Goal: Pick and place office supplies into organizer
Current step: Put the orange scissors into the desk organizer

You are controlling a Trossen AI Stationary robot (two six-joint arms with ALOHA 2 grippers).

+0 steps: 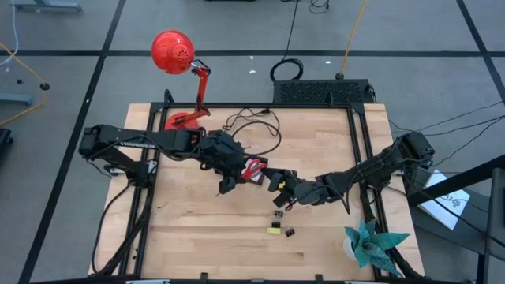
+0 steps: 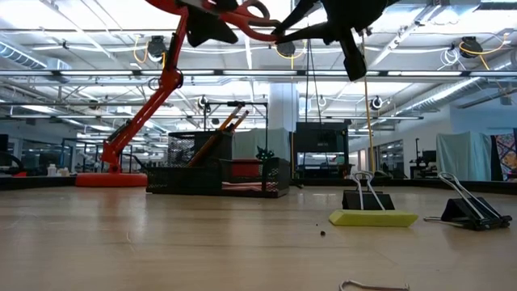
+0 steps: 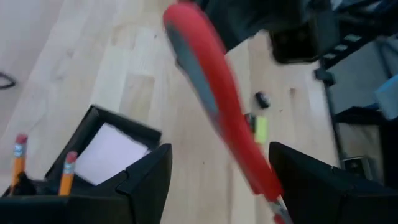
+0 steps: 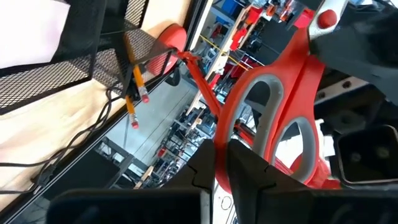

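Note:
The red-handled scissors (image 1: 254,167) hang in the air above the table's middle, with my right gripper (image 4: 222,149) shut on them. My left gripper (image 3: 221,149) is open, one finger on either side of the scissors (image 3: 211,93); whether it touches them I cannot tell. The black mesh organizer (image 3: 93,155) stands on the table below the left gripper, with orange pencils (image 3: 65,171) upright in it and a pale sticky-note pad (image 3: 109,152) flat in its low section. Two black binder clips (image 2: 367,198) (image 2: 472,214) and a yellow-green piece (image 2: 373,218) lie on the wood nearby. My right gripper pinches the rim of one red handle loop (image 4: 225,134) between its two fingers. It reaches in roughly level from the table's right side. The scissors are lifted clear of the table, their other end pointing toward the left gripper.
A red desk lamp (image 1: 173,51) stands at the far left with loose cables (image 1: 252,126) beside it. A black box (image 1: 319,91) sits at the far edge. The teal paper plant (image 1: 371,244) is at the near right corner. Bare wood lies at the near left.

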